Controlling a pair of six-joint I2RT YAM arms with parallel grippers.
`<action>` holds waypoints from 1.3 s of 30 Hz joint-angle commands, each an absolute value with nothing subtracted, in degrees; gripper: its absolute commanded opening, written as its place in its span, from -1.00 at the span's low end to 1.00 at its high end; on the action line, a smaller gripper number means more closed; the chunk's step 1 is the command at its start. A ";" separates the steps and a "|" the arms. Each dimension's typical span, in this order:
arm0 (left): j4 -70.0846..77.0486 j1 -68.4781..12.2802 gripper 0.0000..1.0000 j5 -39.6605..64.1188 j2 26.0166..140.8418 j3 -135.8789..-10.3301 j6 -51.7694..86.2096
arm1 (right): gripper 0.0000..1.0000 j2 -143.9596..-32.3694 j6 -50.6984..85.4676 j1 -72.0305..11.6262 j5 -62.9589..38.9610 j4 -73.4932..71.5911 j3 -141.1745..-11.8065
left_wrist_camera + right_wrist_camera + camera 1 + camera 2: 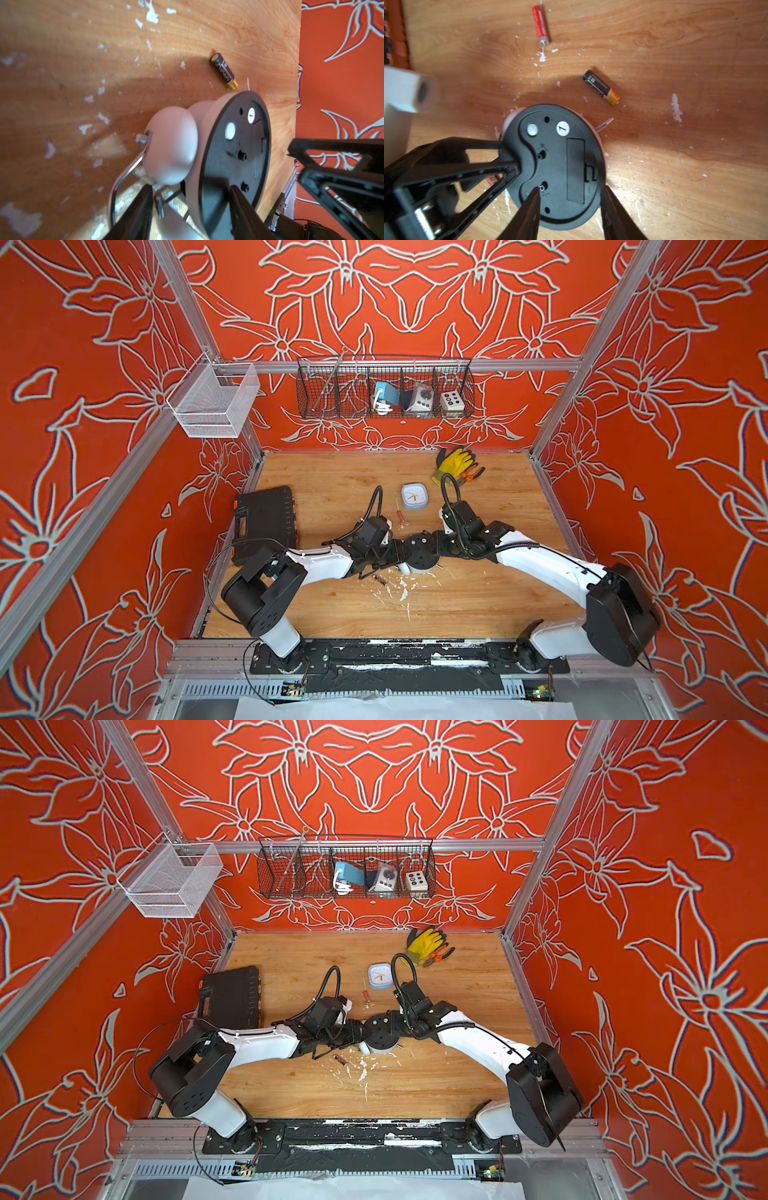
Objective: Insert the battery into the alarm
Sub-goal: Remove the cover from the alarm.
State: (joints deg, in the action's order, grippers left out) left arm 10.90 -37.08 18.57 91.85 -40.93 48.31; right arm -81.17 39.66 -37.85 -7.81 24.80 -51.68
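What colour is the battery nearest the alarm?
The battery is black with an orange end, clearest in the right wrist view.

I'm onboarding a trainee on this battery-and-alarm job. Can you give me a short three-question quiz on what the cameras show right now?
1. True or false: the battery already sits inside the round alarm.
2. Which side of the round alarm faces up? A) the dial B) the black back C) a bell
3. What number is printed on the white sticker on that back?
Key: 1 false, the battery lies on the table beside the round alarm. 2 B. 3 the number 1.
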 commanded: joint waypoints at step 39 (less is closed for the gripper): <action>13.23 -29.27 -0.97 23.12 93.15 -34.30 47.60 | -0.13 -88.93 35.97 -37.01 -12.99 23.90 -55.01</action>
State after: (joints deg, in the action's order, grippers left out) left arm 15.51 -29.30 24.53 92.33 -34.02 47.92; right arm -87.77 37.26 -37.19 -11.73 24.14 -52.99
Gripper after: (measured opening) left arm 0.050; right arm 0.434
